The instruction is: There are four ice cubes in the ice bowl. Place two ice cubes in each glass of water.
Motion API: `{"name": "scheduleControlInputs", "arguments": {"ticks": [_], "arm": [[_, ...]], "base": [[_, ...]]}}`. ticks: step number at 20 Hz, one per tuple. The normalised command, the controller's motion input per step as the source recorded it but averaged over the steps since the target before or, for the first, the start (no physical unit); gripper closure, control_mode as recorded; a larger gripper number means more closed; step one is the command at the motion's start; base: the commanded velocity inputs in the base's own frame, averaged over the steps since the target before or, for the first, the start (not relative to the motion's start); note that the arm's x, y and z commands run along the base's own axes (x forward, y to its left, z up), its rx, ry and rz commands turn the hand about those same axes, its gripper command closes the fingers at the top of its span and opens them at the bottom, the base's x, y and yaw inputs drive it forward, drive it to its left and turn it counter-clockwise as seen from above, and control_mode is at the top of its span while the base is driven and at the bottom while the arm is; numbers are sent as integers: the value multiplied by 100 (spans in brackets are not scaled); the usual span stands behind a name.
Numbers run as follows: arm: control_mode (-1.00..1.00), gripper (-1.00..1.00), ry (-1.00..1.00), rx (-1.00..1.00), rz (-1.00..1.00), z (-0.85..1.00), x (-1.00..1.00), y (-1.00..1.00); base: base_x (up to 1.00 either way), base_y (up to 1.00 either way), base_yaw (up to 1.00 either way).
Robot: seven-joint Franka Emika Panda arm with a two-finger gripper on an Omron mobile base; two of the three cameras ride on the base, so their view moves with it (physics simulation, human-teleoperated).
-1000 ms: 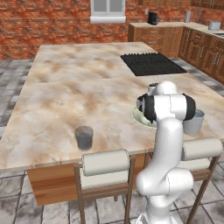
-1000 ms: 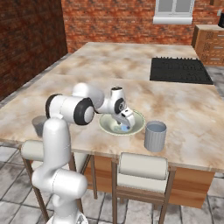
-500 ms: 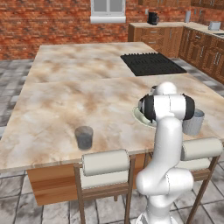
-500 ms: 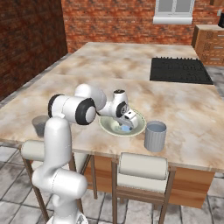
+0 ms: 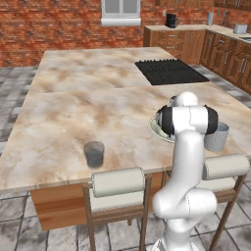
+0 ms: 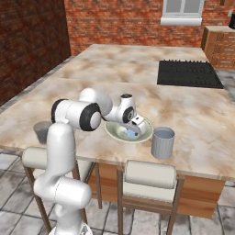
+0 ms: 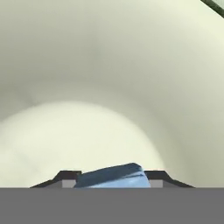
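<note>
My gripper [image 6: 132, 131] reaches down into the pale cream-green ice bowl [image 6: 146, 133], which sits near the counter's front edge. In the hand view the gripper [image 7: 112, 177] has its jaws against both sides of a pale blue ice cube [image 7: 114, 176], low over the bowl's glossy inner wall [image 7: 109, 87]. From the right base view, a pale blue ice cube [image 6: 131, 135] shows at the fingertips. One glass of water [image 6: 163, 142] stands just right of the bowl, the other glass [image 6: 42, 131] far to the left. In the left base view my arm covers most of the bowl [image 5: 155, 129].
A black cooktop [image 6: 188, 73] is set into the counter behind the bowl. Two padded stools [image 6: 151, 174] stand along the counter's front edge beside my base. The two glasses [image 5: 93, 154] [image 5: 216, 137] flank my arm in the left base view.
The hand has sunk a little deeper into the bowl and the jaws have come in from wide open onto an ice cube. Bowl and glasses have not moved.
</note>
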Motion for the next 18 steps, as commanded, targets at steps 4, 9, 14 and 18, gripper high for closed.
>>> {"name": "scheduleControlInputs", "arguments": {"ticks": [4, 9, 14, 18], "arm": [[-100, 100, 0, 4, 0, 0, -6, -11], [-100, 100, -1, 12, -6, 53, -20, -11], [-100, 100, -9, 9, -3, 95, -53, 0], [-100, 100, -5, 5, 0, 100, -77, 10]], "base": [[0, 0, 0], [0, 0, 0], [0, 0, 0], [0, 0, 0]]}}
